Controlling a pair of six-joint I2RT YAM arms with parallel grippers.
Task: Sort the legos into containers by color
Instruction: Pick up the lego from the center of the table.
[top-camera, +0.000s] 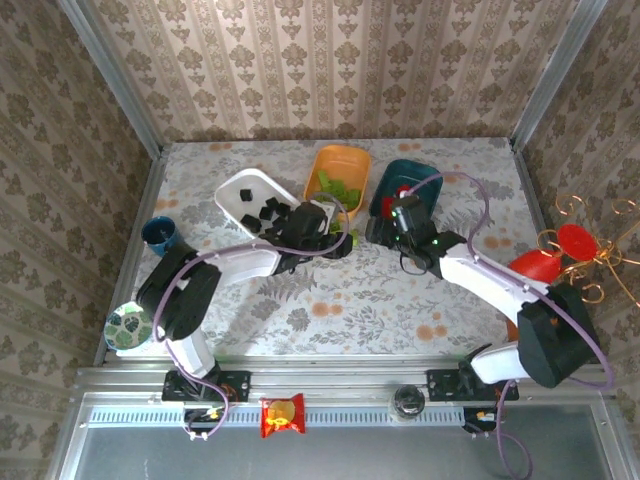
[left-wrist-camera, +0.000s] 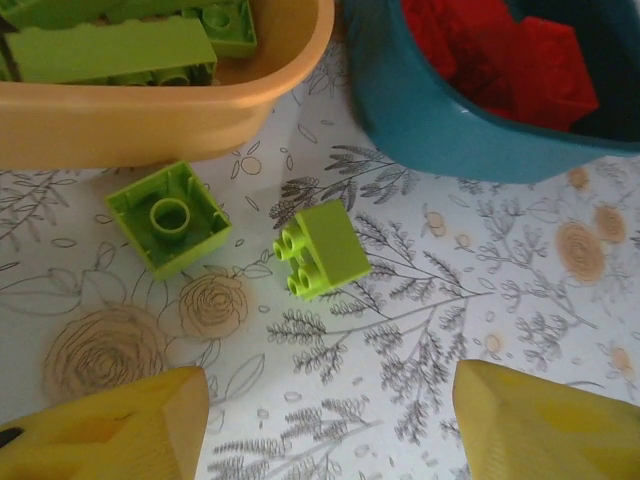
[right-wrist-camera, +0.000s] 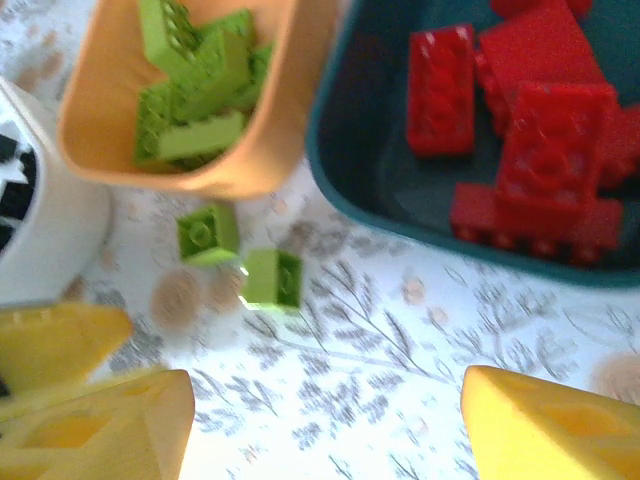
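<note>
Plainly everything turns on two loose bricks in front of the trays. Furthest left, the white tray (top-camera: 240, 185) holds black pieces and plays no part in the next move. Beside it is the orange tray (left-wrist-camera: 150, 125), holding lime pieces, and just outside its near wall lies the upturned lime brick (left-wrist-camera: 168, 217), hollow side up. A little to the right is the tipped lime brick (left-wrist-camera: 322, 250), lying on its side with its studs turned toward the left hand (left-wrist-camera: 330, 400). That hand hovers with its fingers apart and nothing between them. The tipped brick lies straight ahead of the gap, and both bricks are square, so no long axis dictates the approach. Bare surface (left-wrist-camera: 480, 300) separates the fingers from the brick, giving room to descend. The orange wall crowds the upturned one more closely. Right again, the teal tray (left-wrist-camera: 450, 140) of red pieces curves in near the tipped brick. The right hand (right-wrist-camera: 325, 400), also spread and empty, sees both bricks ahead and to its left. I judge the left hand better placed, though the two hands hang close together.
</note>
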